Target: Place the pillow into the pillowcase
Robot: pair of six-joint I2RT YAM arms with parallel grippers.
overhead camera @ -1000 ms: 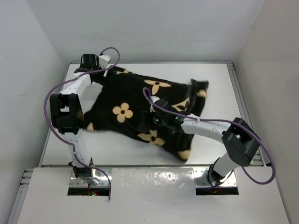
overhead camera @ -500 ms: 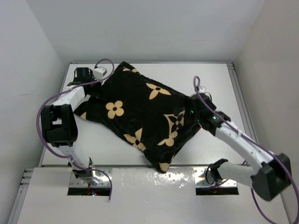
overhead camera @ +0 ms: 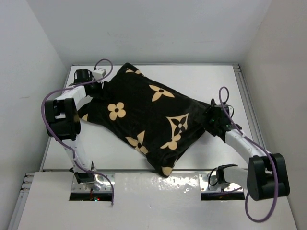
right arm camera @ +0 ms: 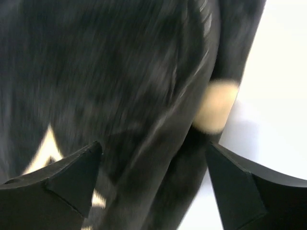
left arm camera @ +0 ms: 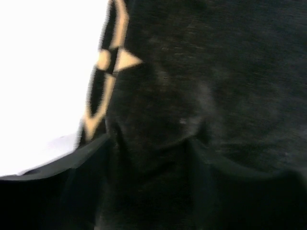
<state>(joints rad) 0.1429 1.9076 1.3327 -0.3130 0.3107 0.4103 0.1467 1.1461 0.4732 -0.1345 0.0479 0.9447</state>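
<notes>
White worktop [overhead camera: 220, 81]: pillowcase [overhead camera: 144, 112] is flanked endwise, likely for straightening; right tool [right arm camera: 154, 148] is spread wide, left tool [overhead camera: 98, 87] is about half open.

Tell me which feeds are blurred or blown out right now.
Top external: sharp, with glare on the near panel. Left wrist: soft, the pillowcase a dark mass, the table blown white. Right wrist: motion-streaked fabric, table washed out.

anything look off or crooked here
The pillowcase lies askew: it runs diagonally across the table, from the far left corner toward the near edge, and its near corner seems to poke just past that front edge. It looks flat and empty. Nothing appears torn or spilled.
</notes>
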